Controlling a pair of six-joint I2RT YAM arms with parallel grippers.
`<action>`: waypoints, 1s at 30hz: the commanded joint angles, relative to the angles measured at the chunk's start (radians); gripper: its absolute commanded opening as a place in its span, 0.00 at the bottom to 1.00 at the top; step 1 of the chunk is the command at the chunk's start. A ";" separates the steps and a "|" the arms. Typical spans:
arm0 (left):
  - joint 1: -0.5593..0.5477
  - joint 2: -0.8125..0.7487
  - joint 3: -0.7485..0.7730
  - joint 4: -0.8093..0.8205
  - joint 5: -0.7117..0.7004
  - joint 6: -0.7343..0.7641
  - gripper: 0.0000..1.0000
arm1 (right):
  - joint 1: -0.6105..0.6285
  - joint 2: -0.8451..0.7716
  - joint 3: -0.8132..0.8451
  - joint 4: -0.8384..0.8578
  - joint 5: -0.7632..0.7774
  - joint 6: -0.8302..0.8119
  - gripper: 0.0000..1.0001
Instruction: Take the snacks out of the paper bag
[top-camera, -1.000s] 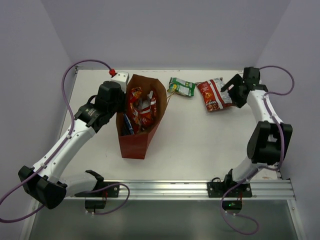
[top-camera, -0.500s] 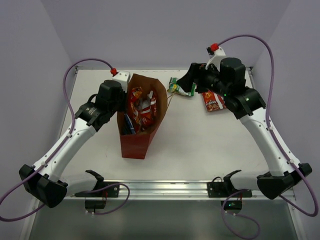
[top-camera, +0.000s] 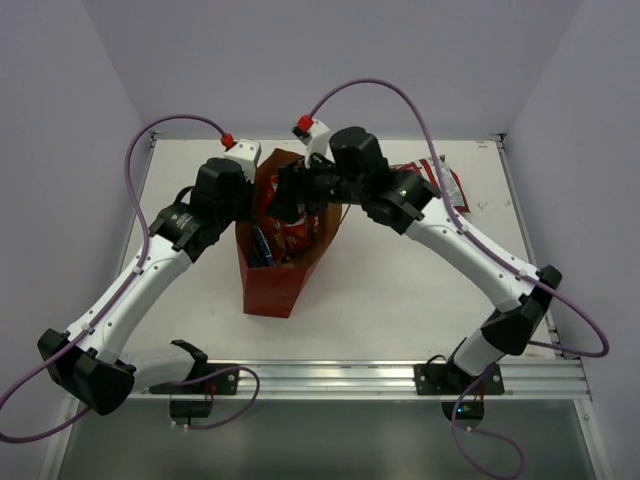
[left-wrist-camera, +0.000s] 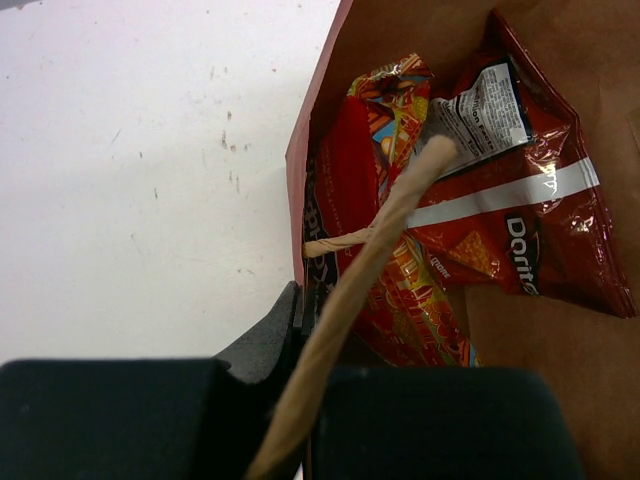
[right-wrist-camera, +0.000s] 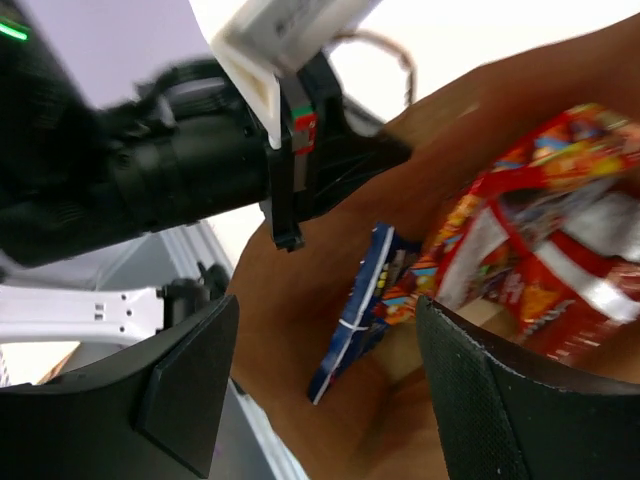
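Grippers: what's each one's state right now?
Left gripper: shut on the rim of the reddish-brown paper bag.
Right gripper: open, holding nothing, over the bag's mouth.

Table (top-camera: 400, 300): paper bag (top-camera: 268, 288) left of centre, packets (top-camera: 292, 238) inside; loose packet (top-camera: 450, 185) far right, behind bag.

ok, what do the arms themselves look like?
Left arm and right arm: white links, black joints. On each, a purple cable loops to a red plug on a white wrist box. Fingers black, blocky.
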 joint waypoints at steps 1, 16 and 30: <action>-0.008 -0.016 0.065 0.130 0.017 0.019 0.00 | 0.054 0.069 0.055 -0.037 -0.048 0.018 0.72; -0.006 -0.018 0.054 0.122 0.005 -0.007 0.00 | 0.126 0.216 -0.037 0.006 -0.068 0.013 0.59; -0.008 -0.027 0.051 0.119 -0.013 -0.044 0.00 | 0.126 0.183 -0.201 0.156 -0.040 0.068 0.60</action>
